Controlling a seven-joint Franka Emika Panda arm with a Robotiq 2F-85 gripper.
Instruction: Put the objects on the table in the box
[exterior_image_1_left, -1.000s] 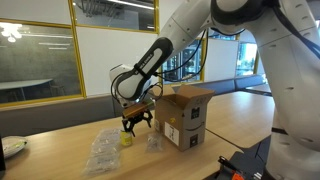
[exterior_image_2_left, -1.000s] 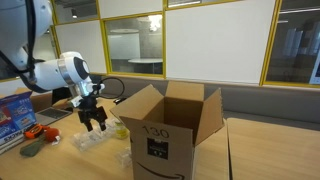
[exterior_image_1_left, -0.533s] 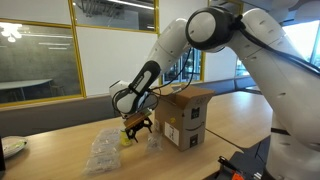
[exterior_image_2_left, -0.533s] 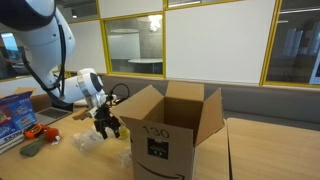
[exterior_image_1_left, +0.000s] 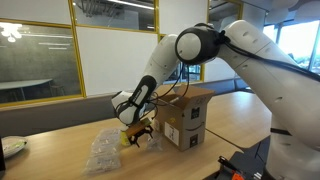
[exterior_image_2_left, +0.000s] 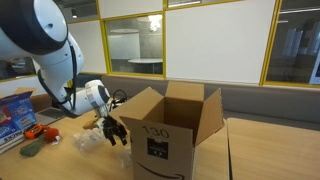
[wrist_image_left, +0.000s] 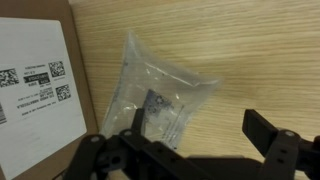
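Gripper (exterior_image_1_left: 141, 137) dropped lower, shifted closer to box (exterior_image_1_left: 186, 118), now just above clear bag (wrist_image_left: 160, 95) beside it

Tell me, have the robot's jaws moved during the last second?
Yes. In both exterior views the jaws have dropped toward the table and edged closer to the cardboard box; they stand open above a clear plastic bag.

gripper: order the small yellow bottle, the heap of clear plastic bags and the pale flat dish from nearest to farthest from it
Judged in an exterior view, from the open gripper:
1. small yellow bottle, right beside it.
2. heap of clear plastic bags, a little beyond the bottle.
3. pale flat dish, at the picture's far edge.
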